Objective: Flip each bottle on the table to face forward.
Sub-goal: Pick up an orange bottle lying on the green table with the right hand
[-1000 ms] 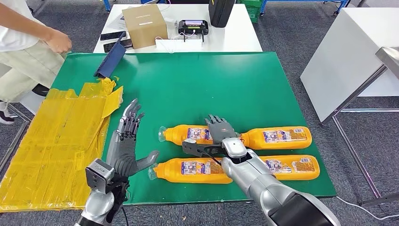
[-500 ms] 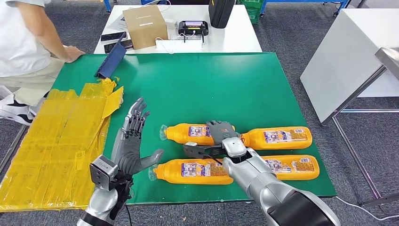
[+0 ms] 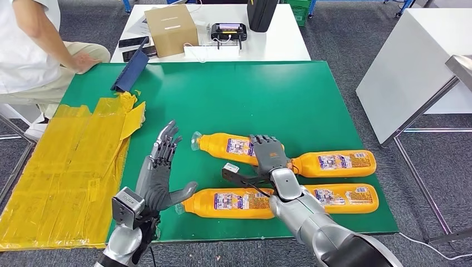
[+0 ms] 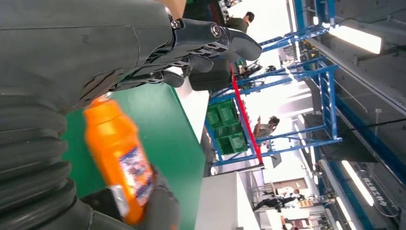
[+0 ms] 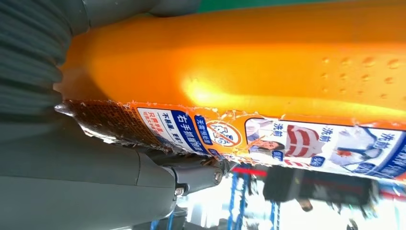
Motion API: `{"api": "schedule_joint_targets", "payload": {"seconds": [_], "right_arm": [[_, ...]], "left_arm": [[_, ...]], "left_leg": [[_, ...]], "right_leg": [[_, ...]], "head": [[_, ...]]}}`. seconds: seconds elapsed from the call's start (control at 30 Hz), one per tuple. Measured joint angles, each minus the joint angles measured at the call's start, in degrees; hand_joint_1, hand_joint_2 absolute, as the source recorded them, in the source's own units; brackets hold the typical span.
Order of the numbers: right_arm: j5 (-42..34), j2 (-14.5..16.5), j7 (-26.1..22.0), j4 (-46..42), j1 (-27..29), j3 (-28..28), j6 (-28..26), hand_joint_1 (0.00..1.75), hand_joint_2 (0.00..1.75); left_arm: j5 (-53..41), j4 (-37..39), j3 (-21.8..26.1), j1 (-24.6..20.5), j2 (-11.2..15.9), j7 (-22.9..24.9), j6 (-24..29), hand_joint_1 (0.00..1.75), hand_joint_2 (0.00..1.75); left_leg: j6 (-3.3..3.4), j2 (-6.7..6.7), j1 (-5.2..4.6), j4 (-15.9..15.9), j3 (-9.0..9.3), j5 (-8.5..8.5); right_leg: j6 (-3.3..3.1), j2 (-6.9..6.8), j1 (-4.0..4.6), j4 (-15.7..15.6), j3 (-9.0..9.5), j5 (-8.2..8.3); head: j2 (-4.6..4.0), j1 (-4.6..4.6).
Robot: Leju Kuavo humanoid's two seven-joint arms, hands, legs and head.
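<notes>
Up front, the right hand (image 3: 268, 153) reaches forward over the green table (image 3: 267, 94) from the near edge, palm down, its fingers (image 3: 261, 143) closed over the body of the far left bottle (image 3: 234, 146), gripping it. Its wrist camera sits right against that bottle's orange flank (image 5: 249, 67), with a torn label running along it. The left hand (image 3: 158, 172) stands raised beside the near left bottle (image 3: 228, 201), fingers straight and spread, thumb stuck out toward that bottle's cap, holding nothing.

Three orange bottles lie flat on the near part of the table in two rows, long axes running left to right; the right hand is lifting the fourth. The far left bottle is slightly tilted, its clear cap pointing left and a little away; the near left bottle also points its cap left. The far right bottle (image 3: 337, 162) and near right bottle (image 3: 345, 198) extend rightward behind the right arm; the near one's neck is hidden by it. Printed labels face up on all four.
</notes>
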Motion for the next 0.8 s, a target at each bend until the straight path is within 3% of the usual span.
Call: {"api": "schedule_joint_targets", "payload": {"seconds": [0.17, 0.23, 0.37, 0.5, 0.8], "right_arm": [[-6.77, 1.62, -17.51, -15.53, 8.52, -10.33, -4.17, 1.75, 1.75], [-11.0, 2.87, -21.72, -22.1, 11.82, -14.42, -4.39, 1.75, 1.75], [-21.82, 3.62, -25.53, -32.43, 16.31, -18.6, -3.88, 1.75, 1.75], [-32.8, 3.33, -26.92, -40.94, 20.36, -18.74, 0.64, 1.75, 1.75], [-39.28, 3.08, -26.64, -47.21, 23.56, -16.69, 6.19, 1.75, 1.75]], "left_arm": [[-2.71, -0.02, -0.26, 0.52, 0.1, 0.78, 1.08, 0.0, 1.75], [-3.3, -0.02, -0.34, 0.75, 0.16, 0.83, 1.48, 0.0, 1.75], [-3.69, -0.02, -0.39, 1.19, 0.34, 0.91, 2.08, 0.0, 1.75], [-3.91, -0.02, -0.39, 1.61, 0.53, 0.98, 2.59, 0.0, 1.75], [-4.04, -0.02, -0.37, 1.99, 0.79, 1.4, 2.69, 0.0, 1.75]], "left_leg": [[-0.02, -0.02, 0.04, -0.01, -0.1, -0.02], [-0.02, -0.05, 0.04, -0.01, -0.15, -0.02], [-0.02, -0.11, 0.02, -0.02, -0.18, -0.02], [-0.01, -0.06, -0.04, -0.01, -0.17, -0.02], [-0.02, -0.04, 0.0, -0.02, -0.17, -0.02]], "right_leg": [[-0.02, -0.01, 0.05, 0.02, -0.09, -0.04], [-0.04, -0.03, 0.05, 0.02, -0.15, -0.06], [-0.05, -0.04, 0.01, 0.02, -0.17, -0.07], [-0.03, -0.03, -0.04, 0.01, -0.18, -0.03], [-0.03, -0.03, 0.0, 0.03, -0.21, -0.04]], "head": [[0.0, -0.01], [0.0, -0.02], [0.0, 0.02], [0.0, 0.01], [0.0, 0.0]]}}
